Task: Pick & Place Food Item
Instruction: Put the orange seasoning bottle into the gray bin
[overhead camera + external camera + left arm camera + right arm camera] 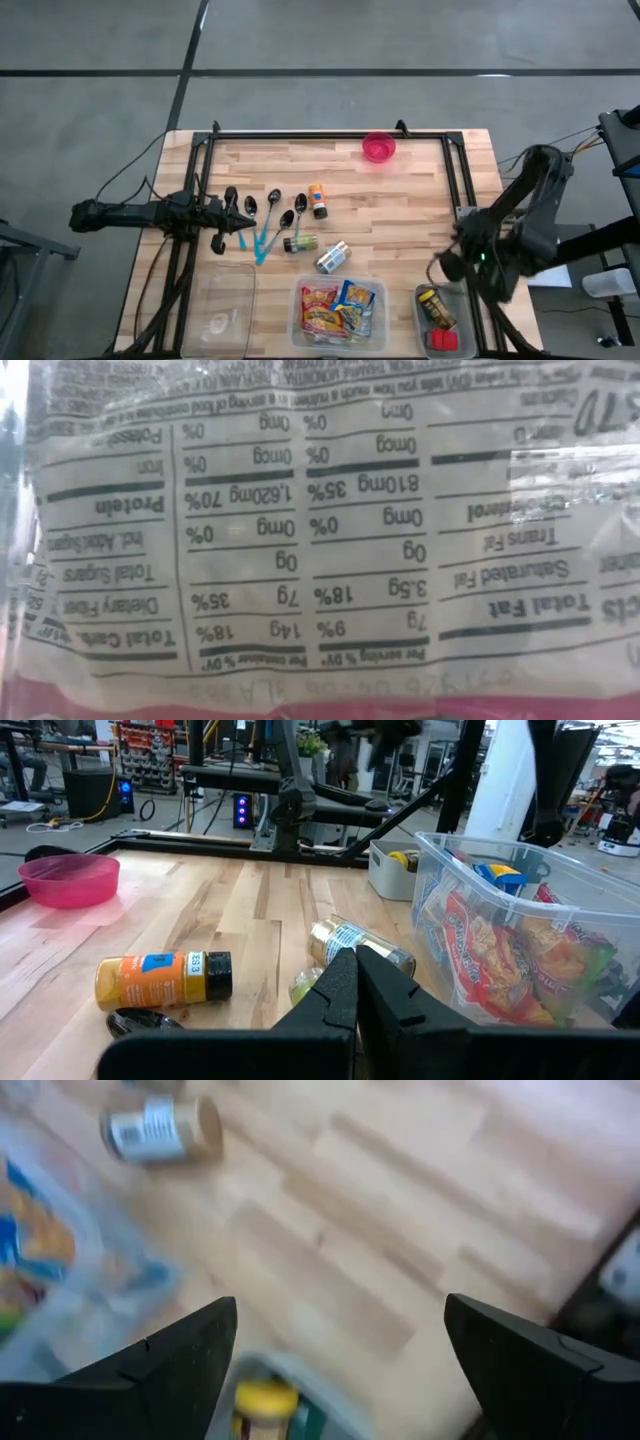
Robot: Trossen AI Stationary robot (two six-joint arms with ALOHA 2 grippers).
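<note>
Food items lie about the wooden table: an orange bottle on its side, a small green bottle, and a silver labelled jar on its side. Colourful snack packets fill a clear bin. A yellow-lidded jar lies in a small grey bin. My right gripper hangs open above the table just beyond that bin, nothing between its fingers. My left gripper rests shut at the table's left, by the spoons.
A pink bowl stands at the far edge. A clear empty tray lies at the near left. A red item shares the small bin. A black frame rims the table. A packet's nutrition label fills the low view.
</note>
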